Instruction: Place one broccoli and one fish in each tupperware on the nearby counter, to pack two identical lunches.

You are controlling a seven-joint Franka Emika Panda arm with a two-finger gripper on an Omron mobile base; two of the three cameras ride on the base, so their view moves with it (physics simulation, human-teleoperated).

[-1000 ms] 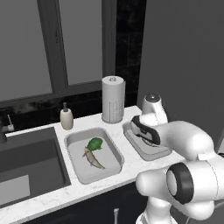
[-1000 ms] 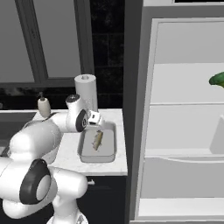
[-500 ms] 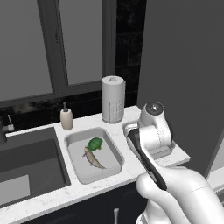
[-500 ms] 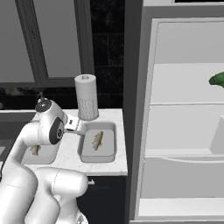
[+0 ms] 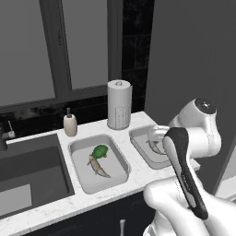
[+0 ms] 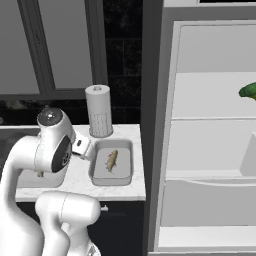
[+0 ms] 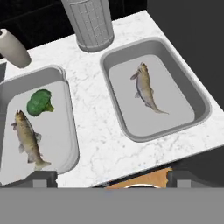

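Two grey tupperware stand side by side on the white marble counter (image 7: 98, 109). The left tupperware (image 7: 71, 131) (image 5: 120, 161) holds a green broccoli (image 7: 39, 102) (image 5: 100, 151) and a brown fish (image 7: 28, 139) (image 5: 98, 167). In the right tupperware (image 7: 199, 103) (image 6: 129, 165) lies one fish (image 7: 146, 89) (image 6: 111, 161) alone. My gripper (image 7: 114, 177) hangs open above the counter's front edge, nothing between its fingertips (image 7: 41, 177). Another broccoli (image 6: 248, 91) rests on a shelf of the open fridge.
A paper towel roll (image 5: 119, 104) and a soap bottle (image 5: 70, 123) stand at the back of the counter. The dark sink (image 5: 27, 168) lies to the left. The open fridge (image 6: 210, 150) stands right of the counter. My white arm (image 5: 193, 138) covers part of the right tupperware.
The arm has swung up and back from over the right tupperware. The fish stays lying in it. The jaws remain open.
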